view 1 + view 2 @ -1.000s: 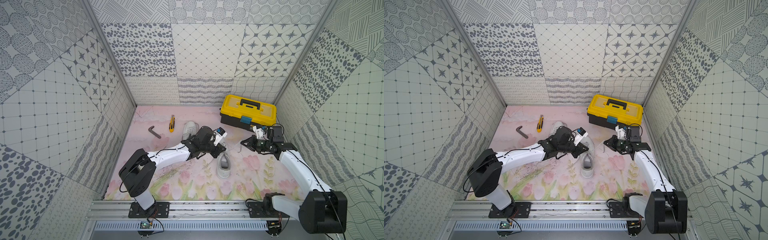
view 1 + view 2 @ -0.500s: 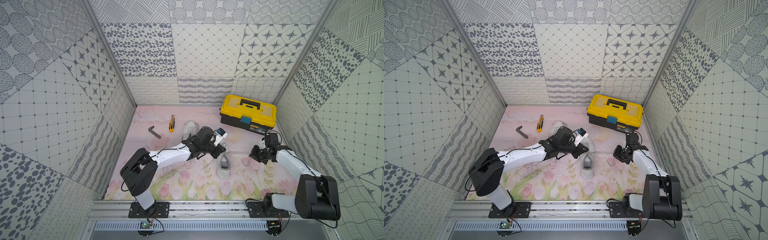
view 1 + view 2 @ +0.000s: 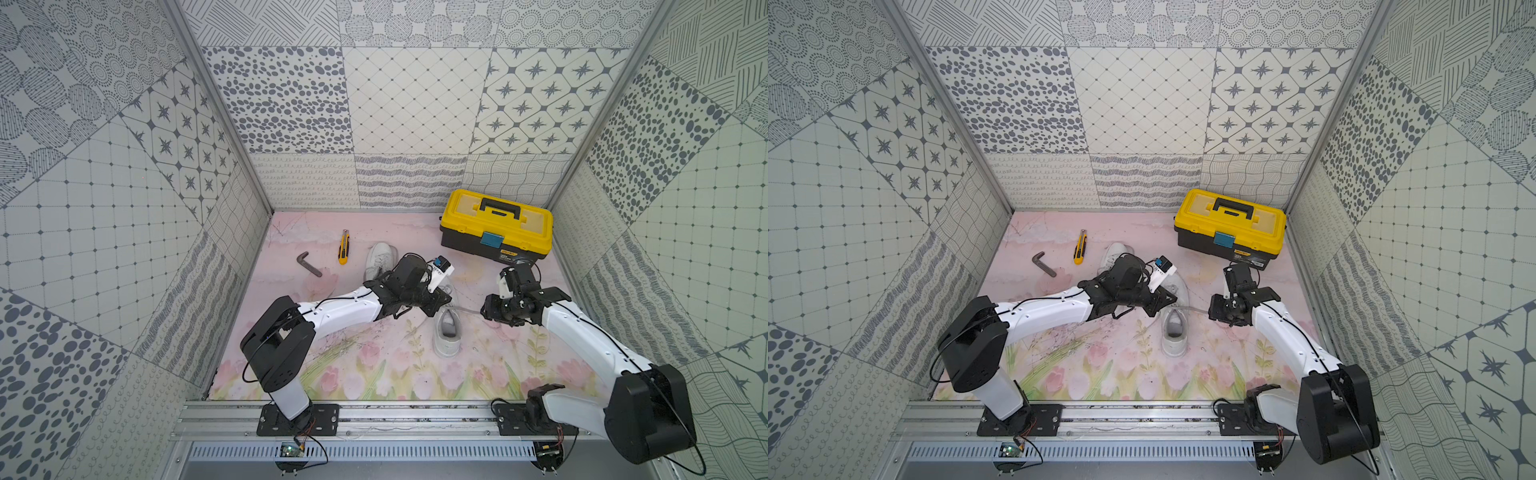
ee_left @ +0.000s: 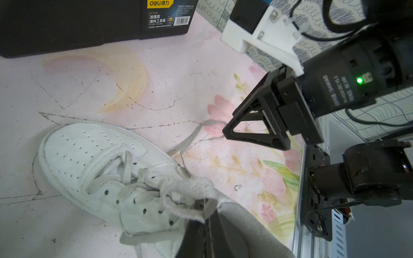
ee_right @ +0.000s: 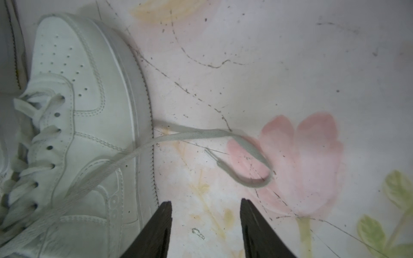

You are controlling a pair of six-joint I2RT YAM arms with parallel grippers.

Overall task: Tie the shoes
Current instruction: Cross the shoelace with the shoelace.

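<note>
One white shoe [image 3: 446, 332] lies mid-mat in both top views [image 3: 1174, 328], heel toward the rail. The other shoe [image 3: 380, 259] lies behind my left arm. My left gripper [image 4: 209, 214] is shut on a loop of the near shoe's lace [image 4: 190, 185] above its tongue; from above it shows at the shoe's laces [image 3: 440, 301]. My right gripper [image 5: 205, 207] is open just right of that shoe [image 5: 78, 134], with nothing between its fingers. The free lace end [image 5: 245, 156] lies curled on the mat ahead of them.
A yellow and black toolbox [image 3: 496, 224] stands at the back right, close behind my right wrist. A yellow utility knife [image 3: 343, 247] and a grey hex key [image 3: 309, 264] lie at the back left. Patterned walls enclose the mat on three sides.
My right gripper has opened and let go of the lace end, which has dropped slack onto the mat. The right arm has swung lower and nearer the shoe. The left gripper stays put.
</note>
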